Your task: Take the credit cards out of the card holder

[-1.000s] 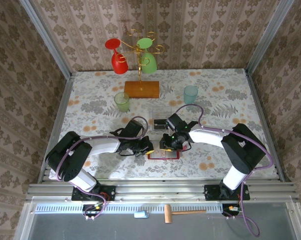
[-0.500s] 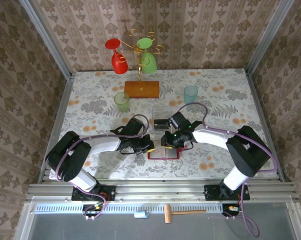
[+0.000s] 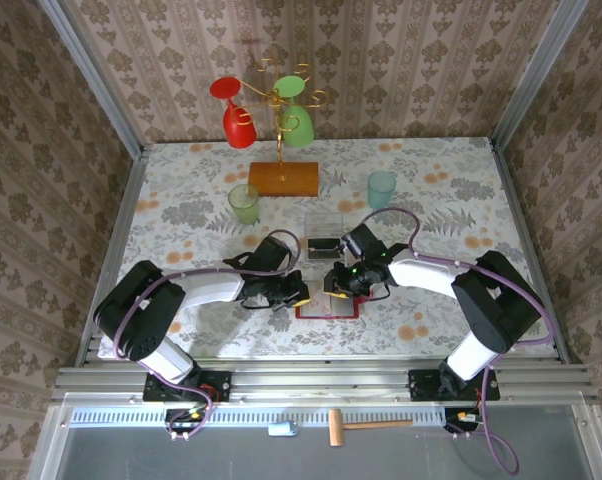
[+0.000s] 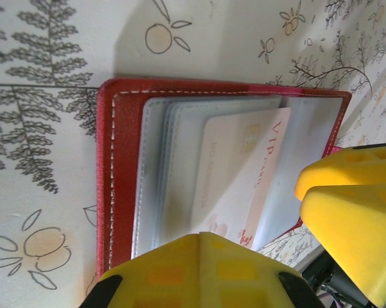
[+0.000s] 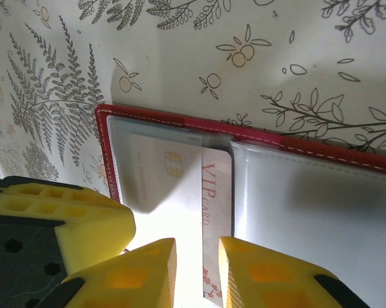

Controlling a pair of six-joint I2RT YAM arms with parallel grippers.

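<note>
Over the bench (image 3: 181,215), two arms crowd an open card holder (image 3: 329,314).
From above we see little of it: the left arm (image 3: 206,290) and right arm (image 3: 426,272) bend inward and cover it, a clear box (image 3: 324,232) just behind. Left wrist view: left jaws closed at the holder's edge. Right wrist view: right jaws slightly parted above a pale VIP card (image 5: 174,170) in its sleeve; other cards are indistinct.

We read one legend: "VIP CARD", in red letters running lengthwise along the pale card (image 5: 209,192) in a clear pocket of the red card holder (image 5: 148,119). The left wrist view shows the same words on that card (image 4: 244,167). A fainter line beside them is too blurred to read.
</note>
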